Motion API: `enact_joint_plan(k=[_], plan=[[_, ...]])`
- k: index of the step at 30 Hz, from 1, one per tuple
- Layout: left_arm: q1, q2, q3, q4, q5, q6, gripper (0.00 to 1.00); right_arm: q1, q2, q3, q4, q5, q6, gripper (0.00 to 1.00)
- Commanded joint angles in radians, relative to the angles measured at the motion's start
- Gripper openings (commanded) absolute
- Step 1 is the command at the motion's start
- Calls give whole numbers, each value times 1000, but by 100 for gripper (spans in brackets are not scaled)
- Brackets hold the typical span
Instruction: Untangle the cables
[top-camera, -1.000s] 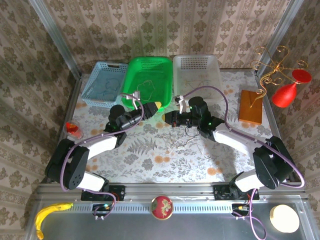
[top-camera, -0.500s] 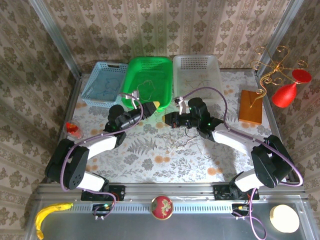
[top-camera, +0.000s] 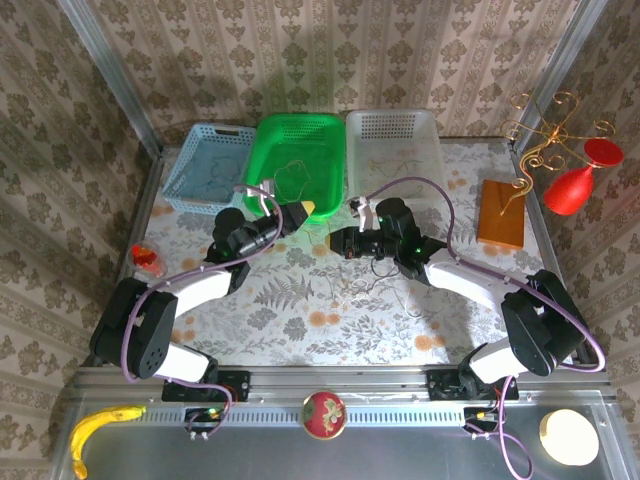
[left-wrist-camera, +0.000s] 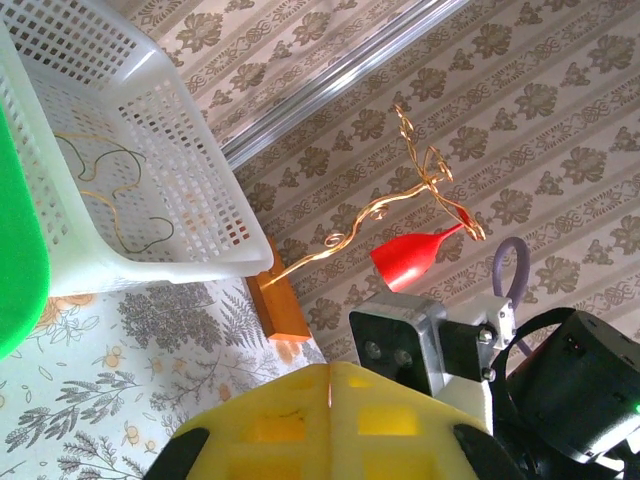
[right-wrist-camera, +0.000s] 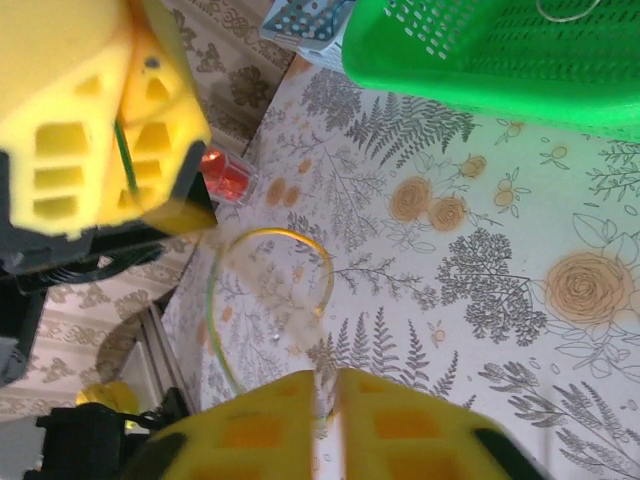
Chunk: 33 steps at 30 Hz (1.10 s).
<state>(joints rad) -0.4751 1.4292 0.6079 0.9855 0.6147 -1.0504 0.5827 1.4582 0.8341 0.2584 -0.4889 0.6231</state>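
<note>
Several thin cables (top-camera: 372, 272) lie in a loose tangle on the floral table, under my right arm. A yellowish cable (right-wrist-camera: 270, 240) loops up from the narrow gap between my right gripper's (right-wrist-camera: 328, 385) yellow fingers, which stand slightly apart. The loop's left side rises toward my left gripper (right-wrist-camera: 124, 155), which faces it with a thin greenish strand in the seam of its fingers. From its own wrist, the left gripper (left-wrist-camera: 331, 372) shows its pads pressed together. From above, the left gripper (top-camera: 312, 209) hovers by the green basket's front right corner and the right gripper (top-camera: 335, 240) sits just below it.
A blue basket (top-camera: 215, 165), a green basket (top-camera: 262, 155) and a white basket (top-camera: 432, 150) line the back edge, each with thin cords inside. A red cup (top-camera: 148, 258) stands at the left. A wooden block (top-camera: 501, 212) with gold wire and a red glass (top-camera: 575, 185) stand at the right.
The left gripper has shut and drawn slightly left and back. The right gripper's fingers, shut before, now stand a little apart, and it has sunk slightly.
</note>
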Motion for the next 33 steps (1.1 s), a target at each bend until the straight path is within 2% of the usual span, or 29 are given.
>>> enact_joint_plan(k=[1, 4, 8, 14, 20, 23, 27, 33], plan=[[11, -41, 45, -10, 22, 39, 0, 3, 5, -19, -11, 28, -11, 31], [11, -60, 63, -49, 22, 59, 0, 3, 0, -29, -3, 28, -7, 42], [13, -79, 78, -91, 22, 86, 0, 1, -30, -38, -10, 32, -8, 49], [14, -88, 92, -84, 52, 71, 0, -57, -114, -94, 1, 38, 9, 50], [42, -84, 93, 25, 44, -16, 0, -152, -138, -154, 130, -13, 104, 50], [41, -62, 92, 140, 35, -100, 0, -162, -120, -142, 194, -26, 144, 52], [36, -18, 103, 290, -35, -217, 0, -162, -75, -110, 308, -55, 221, 52], [26, -13, 165, 278, -57, -202, 0, -144, 23, -105, 512, -77, 362, 52]])
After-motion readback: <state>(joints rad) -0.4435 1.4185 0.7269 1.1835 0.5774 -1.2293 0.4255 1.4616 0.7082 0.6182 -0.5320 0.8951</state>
